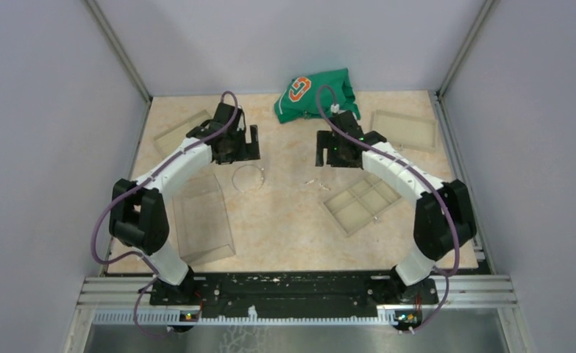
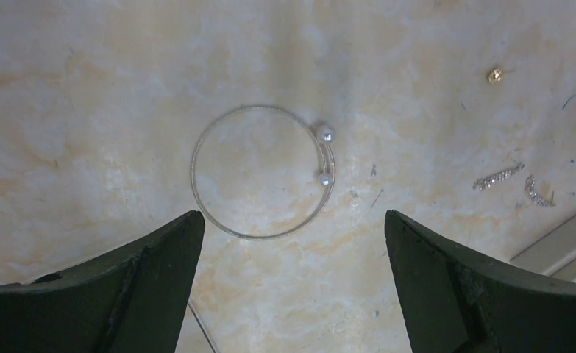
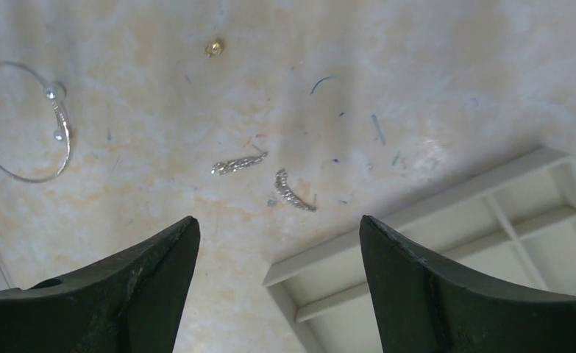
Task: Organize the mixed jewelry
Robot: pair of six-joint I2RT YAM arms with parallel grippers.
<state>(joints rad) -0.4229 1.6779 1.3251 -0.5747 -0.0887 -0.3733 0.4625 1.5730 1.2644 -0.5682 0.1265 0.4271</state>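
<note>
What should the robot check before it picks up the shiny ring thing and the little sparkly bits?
1. Left gripper open and holding nothing: ok.
2. Wire hoop lying flat just ahead of the left gripper, with nothing on it: ok.
3. Right gripper open and holding nothing: ok.
4. Two silvery strips not touching, so one can be picked up alone: ok, though they are close.
5. Compartment tray open side up beside the right gripper: ok.
6. How high the left gripper hangs above the hoop: cannot tell.
</note>
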